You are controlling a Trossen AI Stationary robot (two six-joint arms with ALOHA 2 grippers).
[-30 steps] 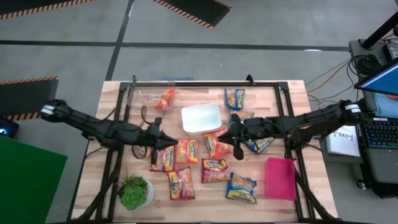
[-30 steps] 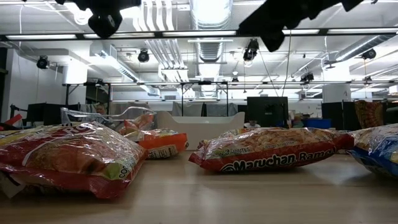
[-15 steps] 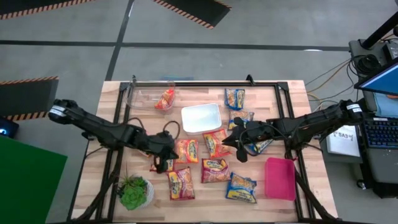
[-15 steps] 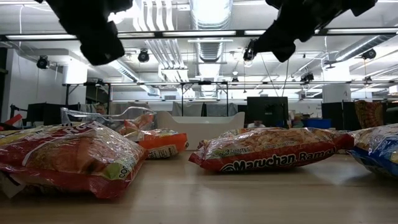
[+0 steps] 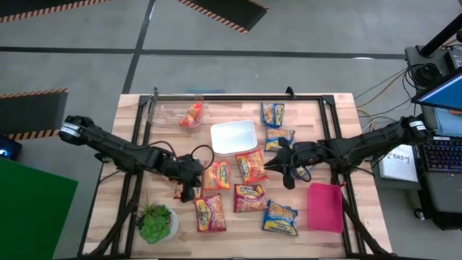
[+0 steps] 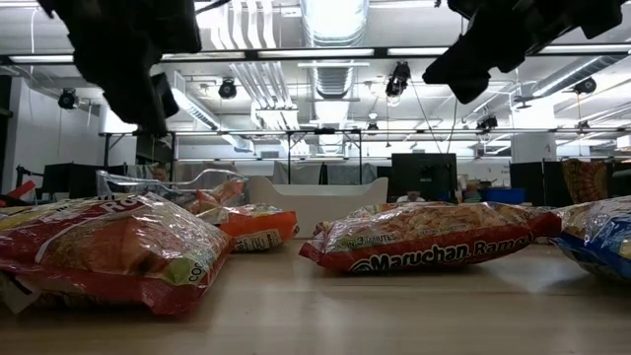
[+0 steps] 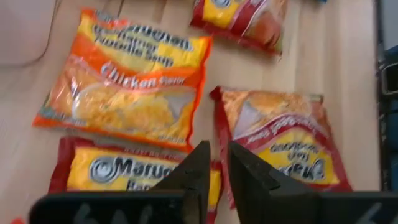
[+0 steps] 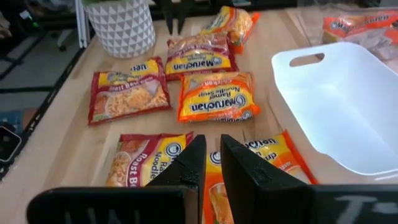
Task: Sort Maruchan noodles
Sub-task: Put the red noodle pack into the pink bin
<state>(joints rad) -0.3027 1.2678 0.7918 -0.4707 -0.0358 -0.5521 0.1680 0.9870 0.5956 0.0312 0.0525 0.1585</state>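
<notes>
Since a second earlier, the left gripper (image 5: 189, 193) had slid toward the plant (image 5: 154, 223), covering a red packet (image 5: 192, 189); its fingers stood slightly parted, gripping nothing. Right gripper (image 5: 288, 175), fingers nearly together, hung empty. Maruchan noodles (image 5: 250, 197) lay loose mid-table (image 5: 339, 115); roughly ten showed, one in the clear bin (image 5: 162, 110). White bin (image 5: 233, 136) and pink bin (image 5: 325, 206) sat apart.
</notes>
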